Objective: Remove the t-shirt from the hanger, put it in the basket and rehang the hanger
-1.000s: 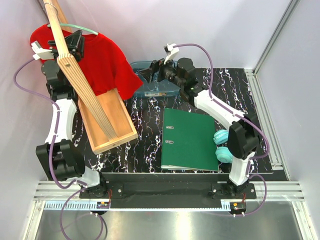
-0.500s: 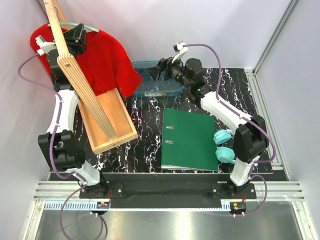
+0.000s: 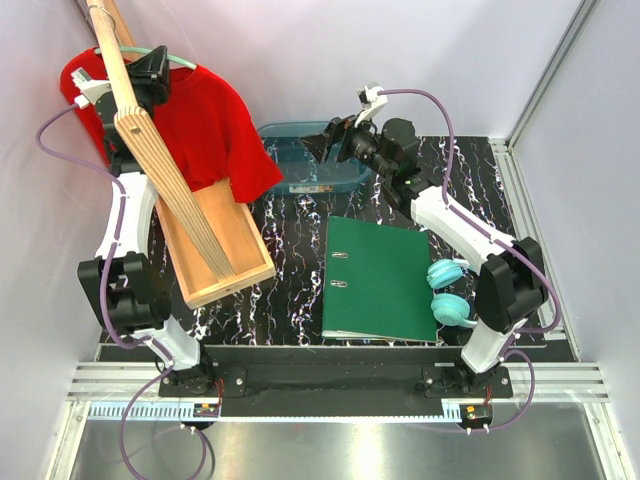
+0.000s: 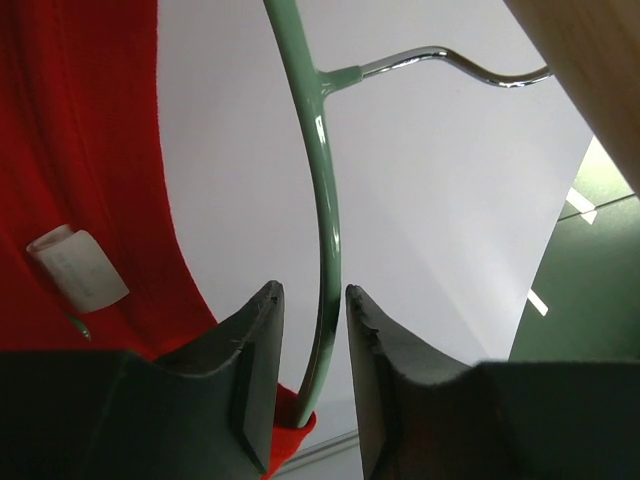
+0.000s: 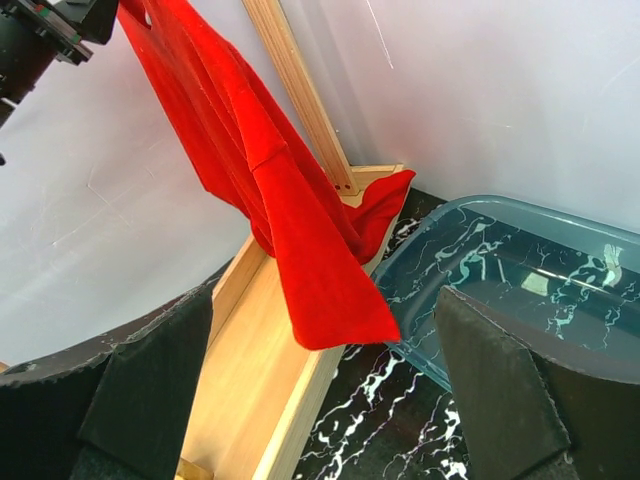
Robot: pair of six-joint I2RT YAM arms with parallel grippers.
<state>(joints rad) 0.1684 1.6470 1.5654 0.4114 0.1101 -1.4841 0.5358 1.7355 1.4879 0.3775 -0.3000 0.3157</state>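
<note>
**A:** Where is the plain bright red cloth t-shirt (image 3: 205,120)?

**B:** On the thin mint-green plastic hanger (image 4: 325,200), draped just right of the tall slatted plywood pole (image 3: 160,170) in the top view. The hanger's small metal hook (image 4: 450,60) runs to the pole's edge.

**A:** And the cloth's lower end?

**B:** One red corner hangs over the far end of the shallow wooden tray (image 3: 235,240) at the pole's foot.

**A:** What about the left end effector (image 4: 315,295)?

**B:** It is high up, close against the pole, at the shirt's neck. Its two dark fingers (image 4: 255,370) stand on either side of the hanger's curved arm. They are narrowed, but a slit of light shows on each side, so they are not pinching it. A white label (image 4: 80,270) shows inside the shirt beside them.

**A:** The right end effector (image 5: 320,400)?

**B:** Well to the right of the pole, spread wide and empty, over a clear blue plastic tub (image 3: 320,175). It points toward the shirt.

**A:** Anything else on the black marbled worktop (image 3: 290,280)?

**B:** A dark green binder (image 3: 378,280) lies flat, right of the pole's foot. Teal headphones (image 3: 447,290) sit at the binder's edge, on the side away from the pole.
</note>
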